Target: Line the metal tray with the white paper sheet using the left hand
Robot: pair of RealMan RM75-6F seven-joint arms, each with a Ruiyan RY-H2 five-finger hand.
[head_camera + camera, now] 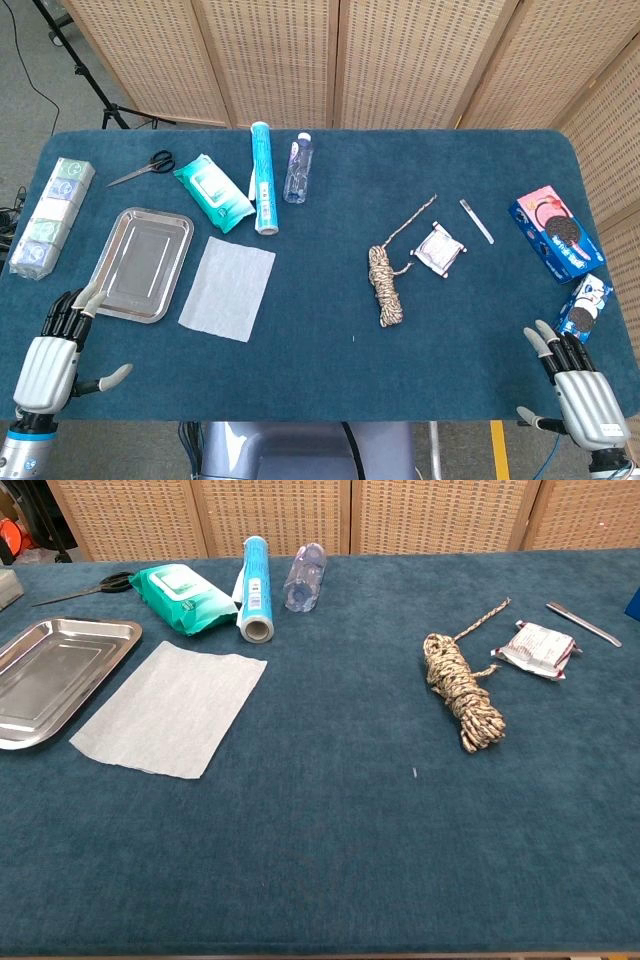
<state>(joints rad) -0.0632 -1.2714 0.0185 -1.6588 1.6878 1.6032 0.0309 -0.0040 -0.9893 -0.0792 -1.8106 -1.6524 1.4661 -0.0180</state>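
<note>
The metal tray [142, 262] [52, 675] lies bare at the left of the blue table. Flat on the cloth just to its right lies the white paper sheet [228, 286] [172, 706], beside the tray and not touching it. My left hand [52, 360] hovers at the table's near left corner, just in front of the tray, fingers spread and holding nothing. My right hand [578, 388] is at the near right corner, fingers extended and apart, also holding nothing. Neither hand appears in the chest view.
Behind the tray and paper lie scissors [143, 168], a green wipes pack [213, 192], a blue roll [263, 178] and a water bottle [298, 167]. A tissue stack [52, 215] sits far left. Mid-table are a rope bundle [385, 283] and a small packet [440, 250], with cookie boxes [555, 233] at the right edge.
</note>
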